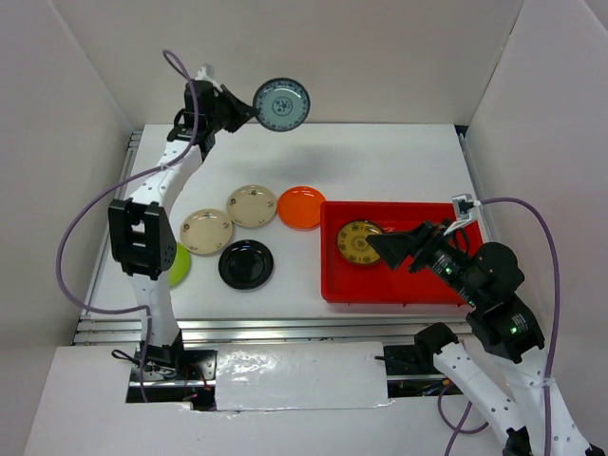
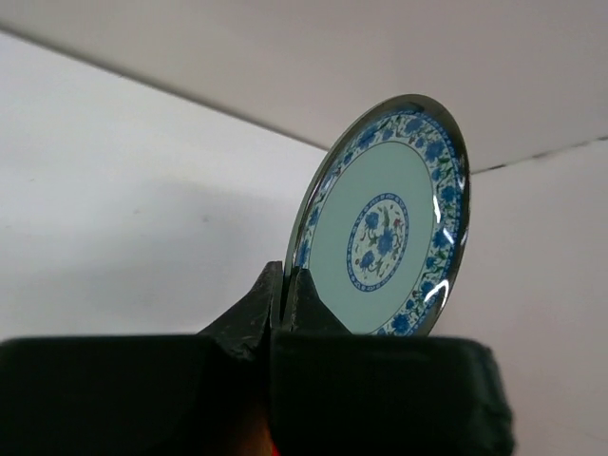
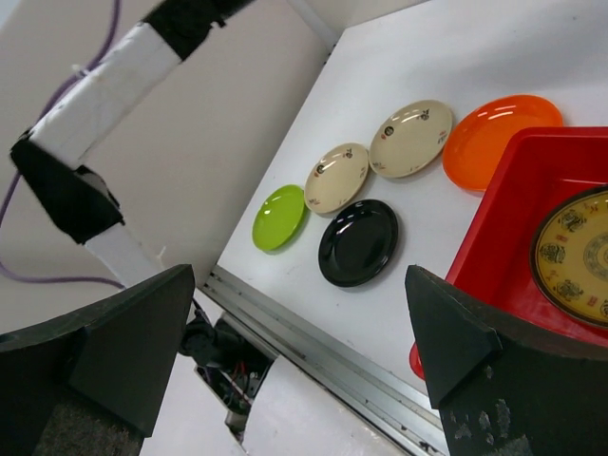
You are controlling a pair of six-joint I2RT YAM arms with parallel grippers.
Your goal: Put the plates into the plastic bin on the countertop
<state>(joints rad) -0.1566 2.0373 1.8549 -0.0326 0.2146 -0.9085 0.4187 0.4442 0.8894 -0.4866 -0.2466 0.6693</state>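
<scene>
High over the far left corner of the countertop point(image 1: 399, 161), my left gripper point(image 1: 251, 106) is clamped tight on the rim of the grey-blue patterned plate point(image 1: 282, 104). The plate is clear of the surface and stands nearly on edge. From the left wrist camera I see both fingers pinched on its lower edge, with the blue floral face of the plate point(image 2: 389, 228) turned toward the lens and the left gripper point(image 2: 285, 302) closed right down on it.

My right gripper point(image 1: 394, 247) hangs over the red bin point(image 1: 418, 285) with its jaws spread wide and nothing between them. The wrist view confirms the gap between the fingers of the right gripper point(image 3: 299, 294). The bin sits on the right half of the table, and the yellow-brown ornate plate point(image 1: 359, 241) lies flat inside it at the left end.

Left of the bin, five plates lie on the table. The orange plate point(image 1: 301, 206) sits just beside the bin's far left corner. A beige patterned plate point(image 1: 252, 205) lies edge to edge with it, and a second beige plate point(image 1: 206, 231) is just beyond. The black plate point(image 1: 246, 264) sits nearer to me. The lime green plate point(image 1: 178, 264) is partly hidden behind my left arm.
</scene>
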